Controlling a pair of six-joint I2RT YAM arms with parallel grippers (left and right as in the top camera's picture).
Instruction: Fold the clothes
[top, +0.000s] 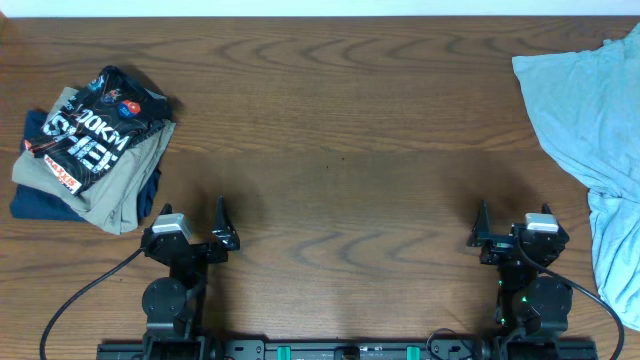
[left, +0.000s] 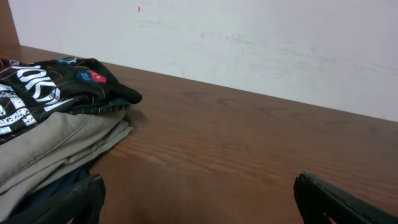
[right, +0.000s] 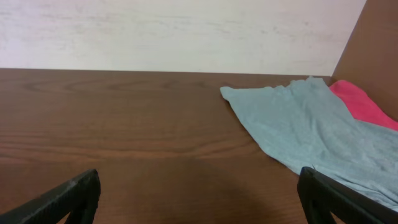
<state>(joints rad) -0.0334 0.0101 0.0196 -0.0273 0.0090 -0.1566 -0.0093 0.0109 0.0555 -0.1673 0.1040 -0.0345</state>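
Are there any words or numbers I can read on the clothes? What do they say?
"100KM": white letters on the black jersey; the first digit is partly lost in a fold.
Bigger white letters below it: too crumpled to read.
Small red label at the jersey's edge: too small to read.
Red and blue logo: no readable words.
Blue shirt: no writing shows.
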